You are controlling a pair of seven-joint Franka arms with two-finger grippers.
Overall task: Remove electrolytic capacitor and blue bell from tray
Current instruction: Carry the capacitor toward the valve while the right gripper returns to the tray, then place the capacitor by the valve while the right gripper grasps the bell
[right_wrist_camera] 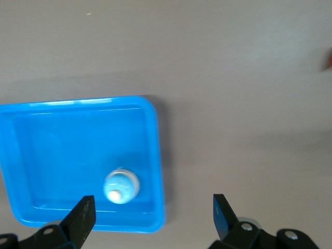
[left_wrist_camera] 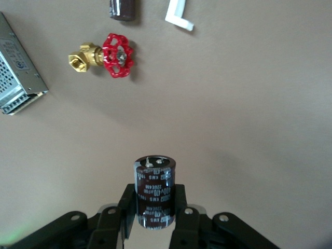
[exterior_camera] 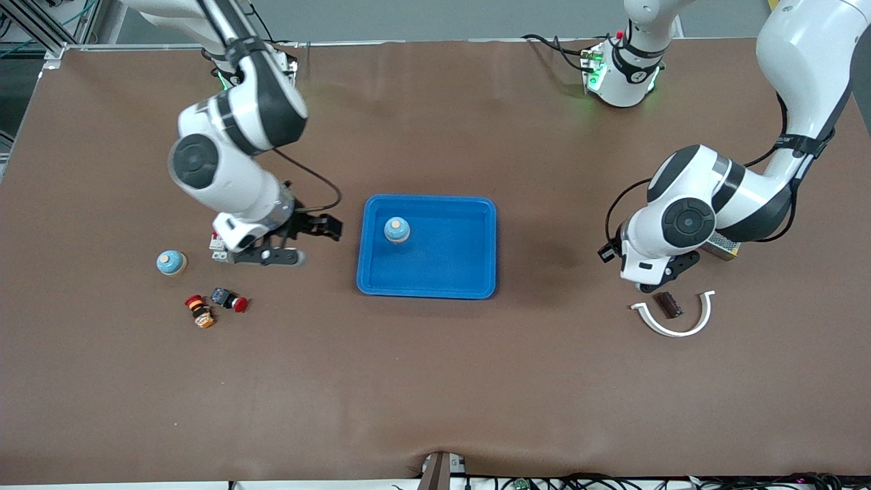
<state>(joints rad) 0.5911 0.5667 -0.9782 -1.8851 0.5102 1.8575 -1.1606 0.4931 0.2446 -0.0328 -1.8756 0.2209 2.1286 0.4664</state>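
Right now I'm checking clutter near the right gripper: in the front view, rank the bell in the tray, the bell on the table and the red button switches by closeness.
From the right gripper:
1. Red button switches, nearer the camera; too close to call with 2.
2. Bell in the blue tray.
3. Bell on the table, toward the right arm's end.

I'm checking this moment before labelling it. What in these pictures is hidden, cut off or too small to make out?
- Front view: the left claw and its black cylindrical capacitor are hidden under the arm's own wrist.
- Left wrist view: the capacitor's white print is too small to read; a dark cylinder and a white curved plastic piece are cut off by the edge.
- Right wrist view: the open right claw shows its fingertips only.
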